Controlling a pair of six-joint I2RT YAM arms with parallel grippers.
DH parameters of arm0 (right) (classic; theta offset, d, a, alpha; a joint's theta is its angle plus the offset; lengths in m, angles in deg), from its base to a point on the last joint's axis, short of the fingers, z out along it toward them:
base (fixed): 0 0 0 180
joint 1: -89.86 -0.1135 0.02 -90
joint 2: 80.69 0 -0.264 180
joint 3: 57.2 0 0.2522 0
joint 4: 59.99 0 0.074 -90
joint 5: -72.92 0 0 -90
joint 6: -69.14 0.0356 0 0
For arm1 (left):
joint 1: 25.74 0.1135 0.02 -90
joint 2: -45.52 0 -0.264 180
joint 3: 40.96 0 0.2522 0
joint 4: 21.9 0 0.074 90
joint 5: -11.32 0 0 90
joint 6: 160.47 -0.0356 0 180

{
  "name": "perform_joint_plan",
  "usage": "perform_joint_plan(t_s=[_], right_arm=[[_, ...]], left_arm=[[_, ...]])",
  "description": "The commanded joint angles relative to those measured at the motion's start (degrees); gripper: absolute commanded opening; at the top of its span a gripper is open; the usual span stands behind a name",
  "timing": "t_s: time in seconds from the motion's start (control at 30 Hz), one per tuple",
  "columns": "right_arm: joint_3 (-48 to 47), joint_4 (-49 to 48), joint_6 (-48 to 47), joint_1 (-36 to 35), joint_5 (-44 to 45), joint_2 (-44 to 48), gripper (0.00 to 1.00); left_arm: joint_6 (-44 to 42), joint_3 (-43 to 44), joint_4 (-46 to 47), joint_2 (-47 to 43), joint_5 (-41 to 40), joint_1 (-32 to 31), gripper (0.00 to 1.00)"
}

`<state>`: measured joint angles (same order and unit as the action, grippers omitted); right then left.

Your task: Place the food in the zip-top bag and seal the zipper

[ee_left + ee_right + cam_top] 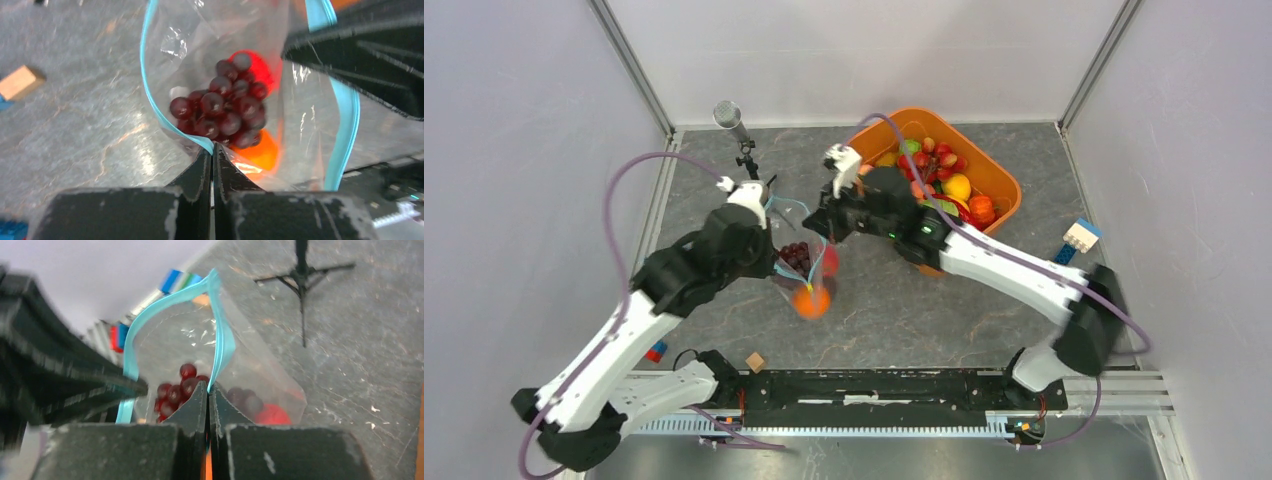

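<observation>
Where the two arms meet over the middle of the bench (904, 320), the clear zip-top bag (805, 268) hangs between them with its mouth pulled open. The left fingers (200, 172) are pressed together on the teal zipper (150, 90) at one lip, and the right fingers (194, 407) are clamped the same way on the opposite lip. Inside the bag lies a bunch of dark red grapes (225, 107), with a red piece (257, 67) beside it and an orange piece (260, 154) underneath. At the far right of the bench stands the orange bin (1007, 180), heaped with toy fruits (956, 186) in red, yellow, orange and green; the right arm crosses its near corner and hides part of the heap. From above, the left arm covers one side of the bag, and the orange piece at the bottom is a blur, so I cannot tell whether the bag touches the bench. In the right wrist view the other arm is only a dark smear at the left edge. A microphone stand (729, 115) is at the back, a wooden cube (755, 361) near the front rail, a building block (1081, 236) by the right wall.
</observation>
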<state>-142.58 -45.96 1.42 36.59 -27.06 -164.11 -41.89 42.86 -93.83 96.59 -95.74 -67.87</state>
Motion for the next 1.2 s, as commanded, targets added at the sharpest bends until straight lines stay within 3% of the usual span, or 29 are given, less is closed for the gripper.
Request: perform_joint_plan(t_s=[0.0, 0.13, 0.27, 0.4, 0.63, 0.7, 0.8, 0.93, 1.07, 1.17], right_arm=[[-10.22, 15.07, -2.28, 3.70, 2.27, -17.86, 0.00], [-11.66, 12.60, -3.01, 3.85, -1.78, -19.72, 0.00], [-8.92, 6.13, -3.91, 3.94, -4.16, -13.29, 0.04], [-5.07, -1.40, -4.08, 3.96, -13.89, -8.75, 0.06], [0.75, -2.76, -1.73, 4.19, -3.55, -6.05, 0.08], [1.40, -6.18, -0.67, 4.05, -9.58, -6.00, 0.07], [6.83, -19.01, 4.43, 3.80, -16.93, -3.20, 0.09], [4.74, -14.21, 3.32, 3.85, -16.58, -3.12, 0.10], [4.91, -11.08, 2.10, 3.89, -14.24, -3.53, 0.13], [6.59, -10.14, 0.83, 3.82, -11.50, -2.76, 0.29]], left_arm=[[-2.83, -9.18, 7.42, 7.85, 5.17, 8.84, 0.02], [-3.56, -7.58, 9.17, 7.68, 7.10, 15.06, 0.02], [-6.03, -2.59, 9.24, 3.35, 5.75, 15.31, 0.02], [-6.13, -0.97, 7.51, 1.02, 8.91, 15.27, 0.02], [-5.02, -8.89, 6.80, 1.67, 5.68, 15.29, 0.02], [-4.24, -7.77, 4.80, 2.77, 5.61, 15.28, 0.02], [-4.27, -6.16, 6.13, -0.51, 7.58, 15.32, 0.02], [-4.25, 0.31, 4.31, -3.82, 11.24, 15.32, 0.02], [-4.19, 1.17, 4.20, -4.76, 12.85, 15.32, 0.02], [-4.32, -0.84, 4.29, -3.91, 12.78, 15.28, 0.02]])
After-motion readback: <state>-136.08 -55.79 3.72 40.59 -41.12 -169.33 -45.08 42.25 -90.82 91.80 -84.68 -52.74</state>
